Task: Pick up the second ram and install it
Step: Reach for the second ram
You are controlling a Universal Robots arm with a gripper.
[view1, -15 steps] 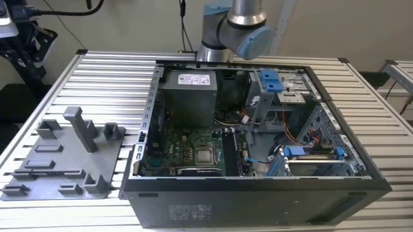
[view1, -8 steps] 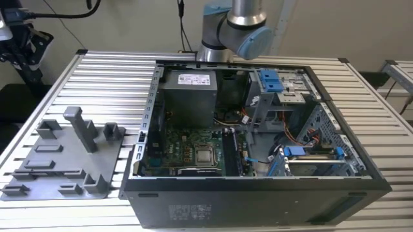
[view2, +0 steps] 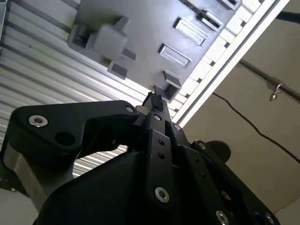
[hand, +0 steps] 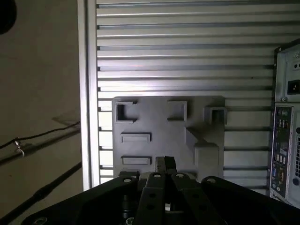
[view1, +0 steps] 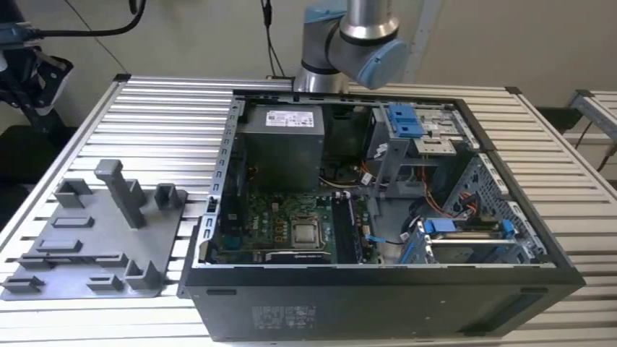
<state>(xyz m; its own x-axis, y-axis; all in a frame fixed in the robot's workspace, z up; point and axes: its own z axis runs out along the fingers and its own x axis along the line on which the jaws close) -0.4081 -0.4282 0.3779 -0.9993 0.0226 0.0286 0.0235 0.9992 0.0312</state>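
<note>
No text readable, white label (view1: 294, 117) on power supply (view1: 279, 155) illegible

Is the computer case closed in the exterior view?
No, the computer case lies open on its side, with its motherboard exposed.

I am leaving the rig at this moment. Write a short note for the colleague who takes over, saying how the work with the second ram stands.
The claw: shut, holding nothing that I can see. In both wrist views it hangs above the grey fixture.
Things: the fixture lies on the slatted table, at the exterior view's left of the open computer case. The memory slots beside the processor look dark. I cannot tell whether a stick sits in them.
Done: not confirmed that the second ram is seated.
Left: its place and its install remain unverified.
</note>
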